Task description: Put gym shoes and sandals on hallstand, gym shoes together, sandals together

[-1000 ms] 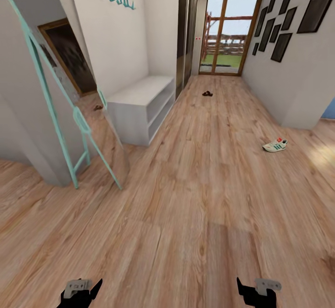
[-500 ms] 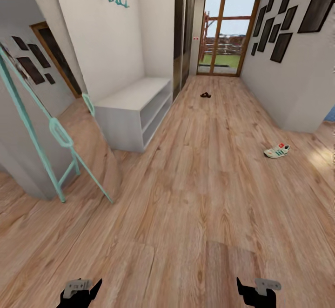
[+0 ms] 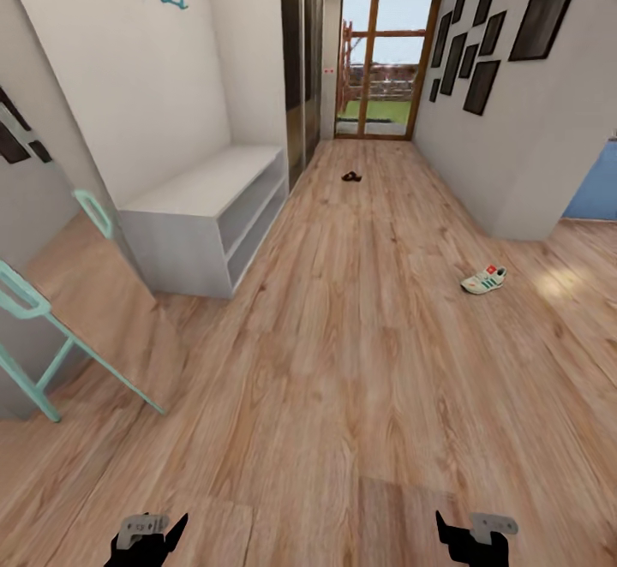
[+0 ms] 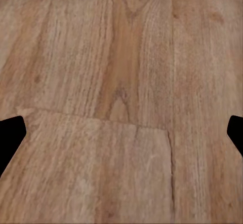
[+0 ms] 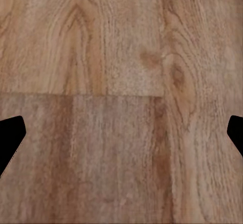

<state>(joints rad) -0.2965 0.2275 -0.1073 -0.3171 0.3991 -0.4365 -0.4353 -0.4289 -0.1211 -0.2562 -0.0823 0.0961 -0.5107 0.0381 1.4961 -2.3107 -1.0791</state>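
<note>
Claws, left claw (image 3: 146,533) and right claw (image 3: 476,533), spread wide, empty, low for travel; gym shoe (image 3: 484,279) lies on corridor floor (image 3: 343,361); hallstand (image 3: 206,207) waits bare.

Corridor floor (image 4: 121,102) (knotted grain) between spread fingertips (image 4: 10,135).

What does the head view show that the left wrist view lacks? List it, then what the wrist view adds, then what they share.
Head view alone: the pale grey-white hallstand bench by the left wall, one white gym shoe with green stripes on the floor at right, a dark brown sandal far down the corridor, and the glazed wooden door.

Left wrist view alone: the left pincer seen close, its black fingertips spread wide with nothing between.

Shared: the light brown wood-plank floor.
</note>
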